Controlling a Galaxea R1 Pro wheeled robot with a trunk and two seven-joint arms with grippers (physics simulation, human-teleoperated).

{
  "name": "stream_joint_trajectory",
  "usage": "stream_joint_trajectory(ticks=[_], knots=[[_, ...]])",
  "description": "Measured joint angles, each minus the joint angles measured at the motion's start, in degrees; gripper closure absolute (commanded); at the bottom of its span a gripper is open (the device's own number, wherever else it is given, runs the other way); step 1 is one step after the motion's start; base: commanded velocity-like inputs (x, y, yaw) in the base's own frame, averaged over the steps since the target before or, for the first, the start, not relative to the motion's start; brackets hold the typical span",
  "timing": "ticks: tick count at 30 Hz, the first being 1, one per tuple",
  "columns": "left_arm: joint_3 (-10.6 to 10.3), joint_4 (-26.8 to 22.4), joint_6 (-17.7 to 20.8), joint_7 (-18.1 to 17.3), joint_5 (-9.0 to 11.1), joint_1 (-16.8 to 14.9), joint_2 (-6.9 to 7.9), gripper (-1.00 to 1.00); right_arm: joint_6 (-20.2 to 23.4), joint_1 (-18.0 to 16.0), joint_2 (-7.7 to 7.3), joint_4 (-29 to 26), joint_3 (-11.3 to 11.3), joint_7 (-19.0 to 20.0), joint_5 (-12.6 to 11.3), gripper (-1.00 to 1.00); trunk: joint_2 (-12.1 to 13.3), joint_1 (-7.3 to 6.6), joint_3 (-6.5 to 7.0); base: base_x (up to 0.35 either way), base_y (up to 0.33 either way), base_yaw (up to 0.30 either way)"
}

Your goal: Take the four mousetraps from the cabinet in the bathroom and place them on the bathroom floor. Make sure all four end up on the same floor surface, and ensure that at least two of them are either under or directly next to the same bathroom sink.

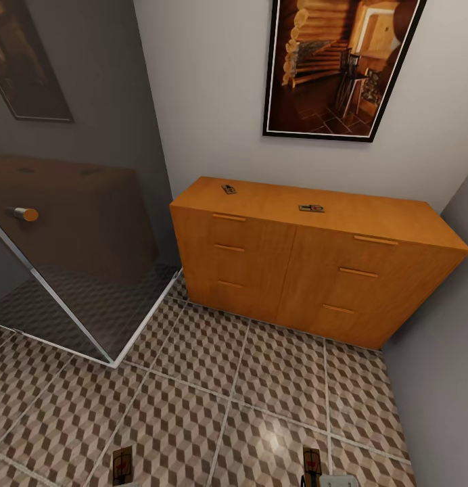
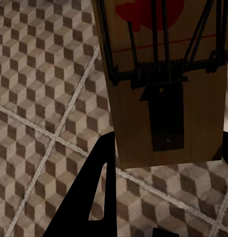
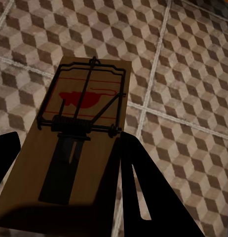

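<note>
the cabinet (image 1: 308,264) stands against the pale wall under a framed picture (image 1: 339,64), with a glass shower screen (image 1: 72,250) to its left. two traps lie flat on its top, well apart: one near the left end (image 1: 228,189), one about mid-top (image 1: 312,208).

two more traps show at the bottom edge of the head view, above the cube-patterned floor (image 1: 227,399): the left trap (image 1: 122,465) and the right trap (image 1: 311,467), the latter just above a pale piece of the right arm.

in the left wrist view the left gripper (image 2: 163,197) holds its trap (image 2: 168,84) above the tiles (image 2: 40,98); the board fills the upper part of the view, red mark and wire spring facing the camera, and one dark finger (image 2: 94,192) lies along the board's edge, so the hand seems clamped on it, though the other finger is barely seen.

in the right wrist view the right gripper (image 3: 69,197) grips its trap (image 3: 77,143) with dark fingers (image 3: 143,192) pressed on either long side, the board's far end jutting out over the tiles (image 3: 183,74).
</note>
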Motion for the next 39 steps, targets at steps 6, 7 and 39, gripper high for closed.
stream_joint_trajectory(ticks=[6,7,39], knots=[[0.00,0.00,0.00,0.00,-0.02,0.00,0.00,1.00,0.00,0.01,0.00,0.00,0.00,0.00,0.00,1.00,0.00,0.00,0.00,0.000,0.000,0.000],[0.00,0.00,0.00,0.00,-0.03,0.00,0.00,1.00,0.00,0.01,0.00,0.00,0.00,0.00,0.00,1.00,0.00,0.00,0.00,0.000,0.000,0.000],[0.56,-1.74,-0.13,-4.10,0.18,0.00,0.65,1.00,0.49,-0.01,1.49,-8.55,0.15,-0.09,0.87,1.00,0.00,0.00,0.01,0.000,0.000,0.000]])
